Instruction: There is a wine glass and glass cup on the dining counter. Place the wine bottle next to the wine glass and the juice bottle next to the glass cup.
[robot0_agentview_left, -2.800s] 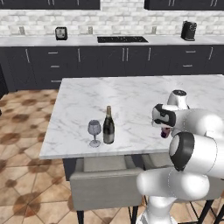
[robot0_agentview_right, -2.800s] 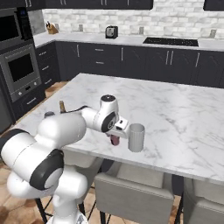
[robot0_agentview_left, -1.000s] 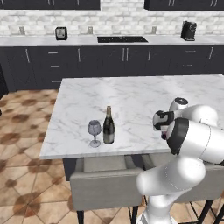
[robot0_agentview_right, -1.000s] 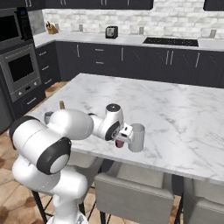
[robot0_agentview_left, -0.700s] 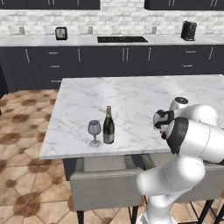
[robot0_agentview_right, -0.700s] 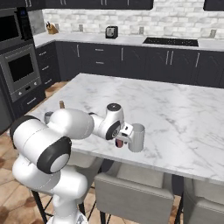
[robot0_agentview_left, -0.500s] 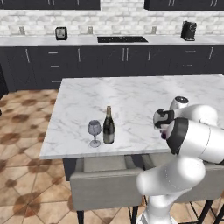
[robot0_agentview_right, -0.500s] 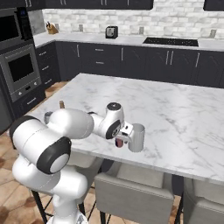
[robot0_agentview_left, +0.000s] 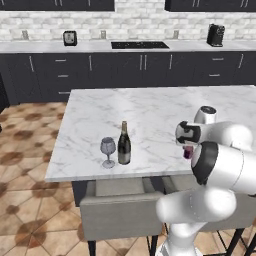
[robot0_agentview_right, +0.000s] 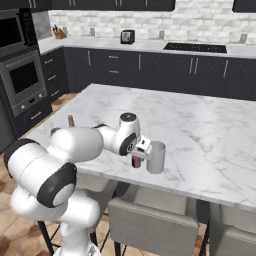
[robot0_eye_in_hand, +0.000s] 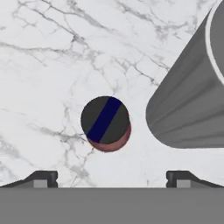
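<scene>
The juice bottle (robot0_eye_in_hand: 106, 122), small with purple-red liquid and a dark cap, stands on the white marble dining counter (robot0_eye_in_hand: 48, 52) right beside the grey glass cup (robot0_eye_in_hand: 192, 100). My gripper (robot0_eye_in_hand: 113, 179) hovers straight above the bottle, open, its fingertips (robot0_eye_in_hand: 41, 178) set wide apart and touching nothing. From the right base view, the gripper (robot0_agentview_right: 138, 153) is over the juice bottle (robot0_agentview_right: 136, 162), which is just left of the glass cup (robot0_agentview_right: 156, 157). Further left on the dining counter (robot0_agentview_left: 150, 107), the dark wine bottle (robot0_agentview_left: 124, 145) stands next to the stemmed wine glass (robot0_agentview_left: 107, 151).
Grey chairs (robot0_agentview_left: 122, 215) are tucked under the counter's near edge. A wall counter with a cooktop (robot0_agentview_left: 140, 45), a toaster (robot0_agentview_left: 70, 38) and a coffee machine (robot0_agentview_left: 215, 35) runs along the back. An oven stack (robot0_agentview_right: 22, 70) stands at the left.
The gripper has opened and let go of the juice bottle, which now stands by itself beside the glass cup. The hand has risen slightly.
</scene>
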